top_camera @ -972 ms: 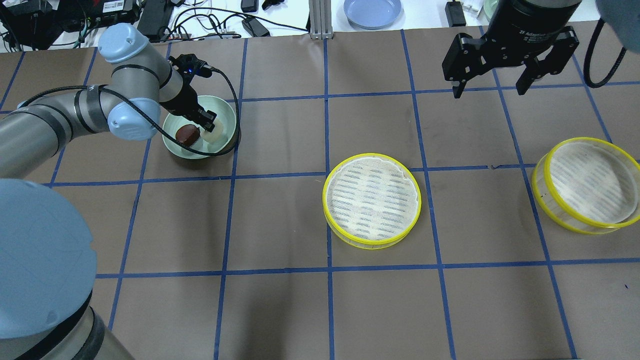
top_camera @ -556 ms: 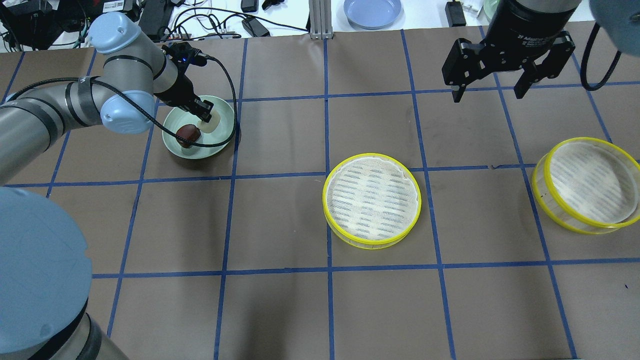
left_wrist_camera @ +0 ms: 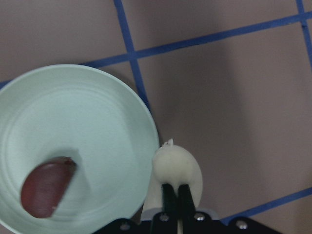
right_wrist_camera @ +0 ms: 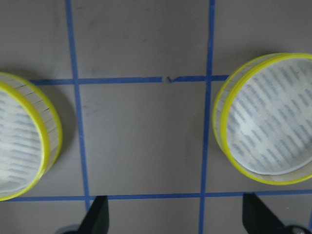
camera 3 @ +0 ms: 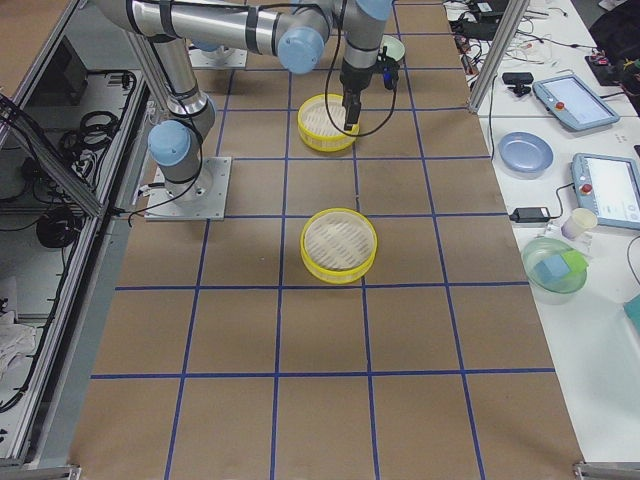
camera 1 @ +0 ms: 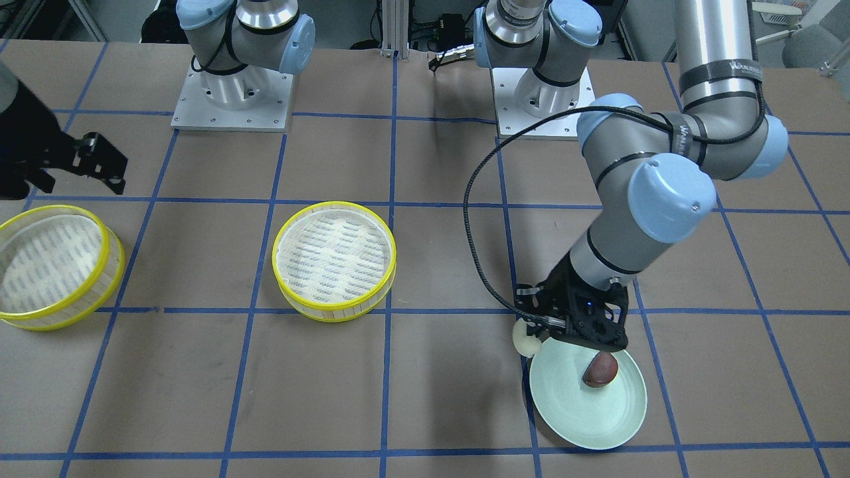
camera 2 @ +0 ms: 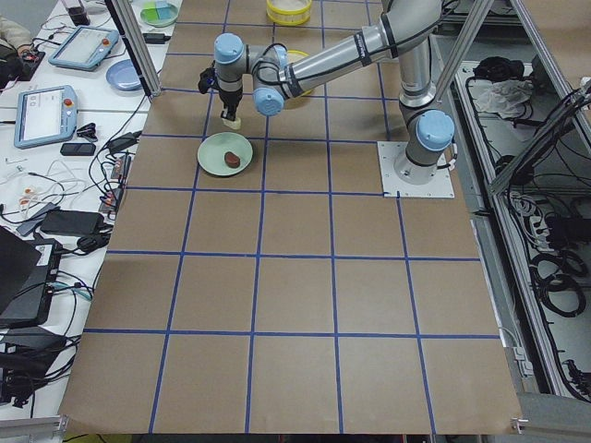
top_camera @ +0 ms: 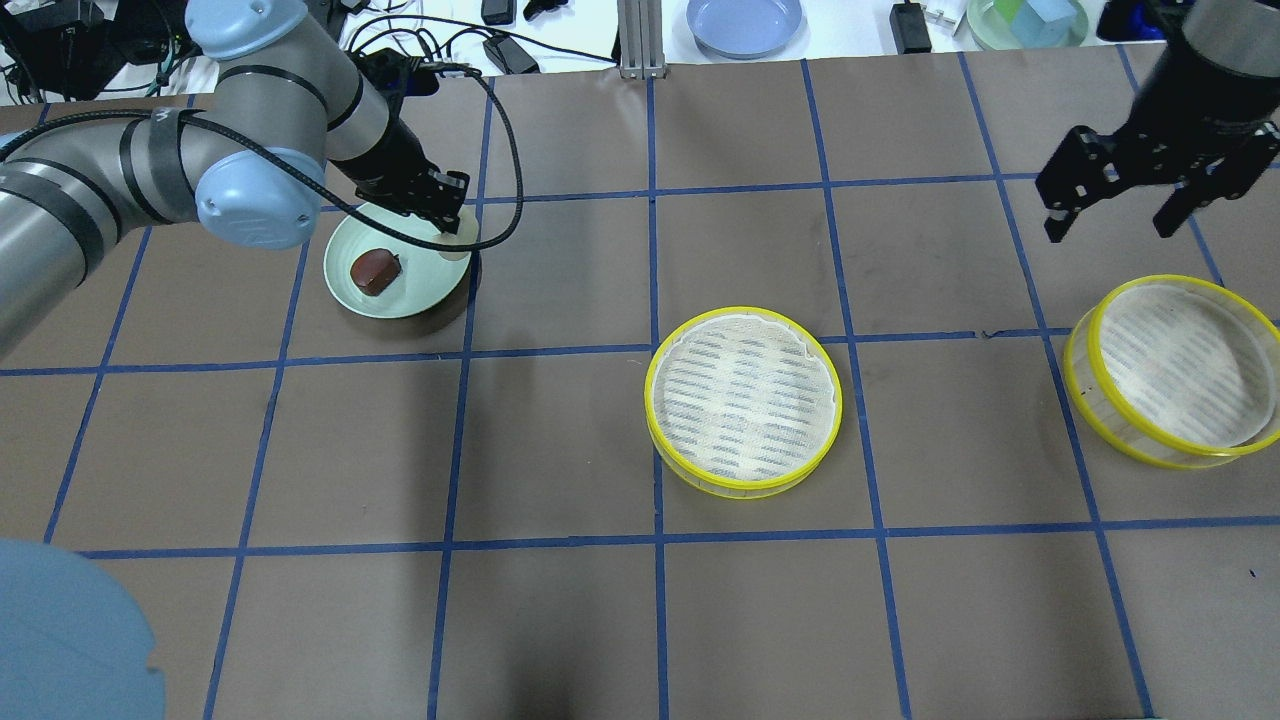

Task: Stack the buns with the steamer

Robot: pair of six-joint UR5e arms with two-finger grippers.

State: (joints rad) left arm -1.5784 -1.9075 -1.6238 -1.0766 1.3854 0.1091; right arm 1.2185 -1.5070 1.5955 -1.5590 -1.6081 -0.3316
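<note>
My left gripper [top_camera: 446,213] is shut on the pale cream bun [left_wrist_camera: 176,165] and holds it lifted just past the right rim of the pale green plate [top_camera: 400,300]. The bun also shows in the front view [camera 1: 524,343]. The dark reddish-brown bun [top_camera: 375,270] lies on the plate, also seen in the left wrist view [left_wrist_camera: 46,187]. One yellow-rimmed steamer tray [top_camera: 743,400] sits at the table's middle, a second [top_camera: 1180,368] at the right edge. My right gripper [top_camera: 1108,215] is open and empty, hovering behind the right tray, with both trays [right_wrist_camera: 268,117] below it.
A blue plate [top_camera: 745,22] and a green bowl holding a blue block [top_camera: 1030,20] stand on the white bench beyond the table. Cables and boxes lie at the back left [top_camera: 400,40]. Blue tape lines grid the brown table.
My left gripper has risen out of the plate with the cream bun and shifted right over the rim. My right gripper has moved right, toward the right steamer tray.
</note>
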